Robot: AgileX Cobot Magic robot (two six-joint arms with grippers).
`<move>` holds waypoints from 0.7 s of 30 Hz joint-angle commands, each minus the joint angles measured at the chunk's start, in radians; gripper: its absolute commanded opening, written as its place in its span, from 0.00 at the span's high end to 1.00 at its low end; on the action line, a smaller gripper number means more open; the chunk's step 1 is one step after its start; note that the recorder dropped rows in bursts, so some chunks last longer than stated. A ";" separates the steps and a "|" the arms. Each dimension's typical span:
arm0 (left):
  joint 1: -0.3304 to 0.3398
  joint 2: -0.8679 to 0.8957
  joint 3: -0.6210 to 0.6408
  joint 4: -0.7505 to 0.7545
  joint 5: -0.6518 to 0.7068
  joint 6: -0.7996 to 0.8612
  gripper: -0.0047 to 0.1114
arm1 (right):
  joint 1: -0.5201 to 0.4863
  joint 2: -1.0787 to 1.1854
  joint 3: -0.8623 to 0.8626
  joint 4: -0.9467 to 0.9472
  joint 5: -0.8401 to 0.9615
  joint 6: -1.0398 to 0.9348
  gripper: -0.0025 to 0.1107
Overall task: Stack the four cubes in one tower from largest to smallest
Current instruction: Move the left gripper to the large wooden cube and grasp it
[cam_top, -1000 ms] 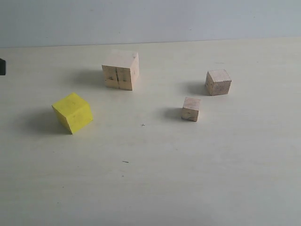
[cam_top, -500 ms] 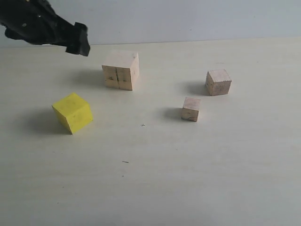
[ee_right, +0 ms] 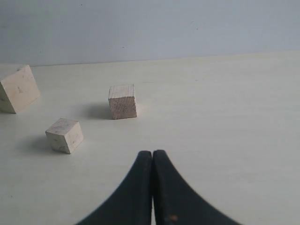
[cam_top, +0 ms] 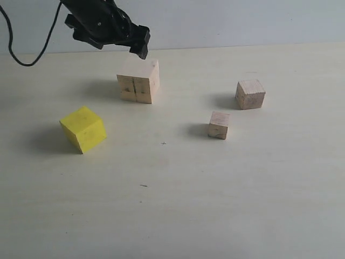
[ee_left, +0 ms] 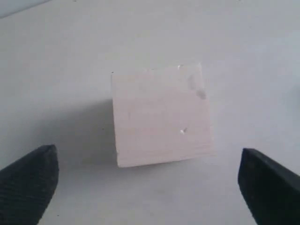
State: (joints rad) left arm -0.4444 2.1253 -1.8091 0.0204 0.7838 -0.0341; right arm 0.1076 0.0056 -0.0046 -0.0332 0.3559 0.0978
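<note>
The large wood cube (cam_top: 138, 81), with a dark crack on its front face, stands at the back of the table. My left gripper (cam_top: 139, 46) hovers just above its far edge, open. In the left wrist view the same cube (ee_left: 159, 115) lies ahead of the wide-apart fingers (ee_left: 33, 180), with nothing held. The yellow cube (cam_top: 83, 128) sits tilted at the left. The medium wood cube (cam_top: 250, 94) and the small wood cube (cam_top: 219, 124) stand apart at the right. My right gripper (ee_right: 152, 153) is shut and empty, facing the medium cube (ee_right: 123, 101) and small cube (ee_right: 65, 135); it is outside the exterior view.
The pale table top (cam_top: 178, 205) stretches toward the front with only small dark specks on it. A plain wall (cam_top: 242, 21) runs along the back edge. A black cable (cam_top: 16, 54) hangs from the left arm at the far left.
The left arm has swung in from the upper left and now hangs over the large wood cube. None of the cubes has moved.
</note>
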 commanded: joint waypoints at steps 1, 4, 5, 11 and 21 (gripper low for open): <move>-0.013 0.049 -0.050 -0.008 0.005 0.008 0.06 | -0.004 -0.006 0.005 0.000 -0.012 0.000 0.98; -0.015 0.078 -0.065 -0.006 0.002 0.008 0.06 | -0.004 -0.006 0.005 0.000 -0.012 0.000 0.98; -0.017 0.087 -0.068 -0.006 -0.001 0.006 0.06 | -0.004 -0.006 0.005 0.000 -0.012 0.000 0.98; -0.019 0.133 -0.078 -0.008 -0.042 -0.020 0.06 | -0.004 -0.006 0.005 0.000 -0.015 0.000 0.98; -0.023 0.180 -0.087 -0.008 -0.112 -0.047 0.06 | -0.004 -0.006 0.005 0.000 -0.013 0.000 0.98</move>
State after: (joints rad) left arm -0.4593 2.2861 -1.8830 0.0163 0.6920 -0.0683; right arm 0.1076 0.0056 -0.0046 -0.0332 0.3540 0.0978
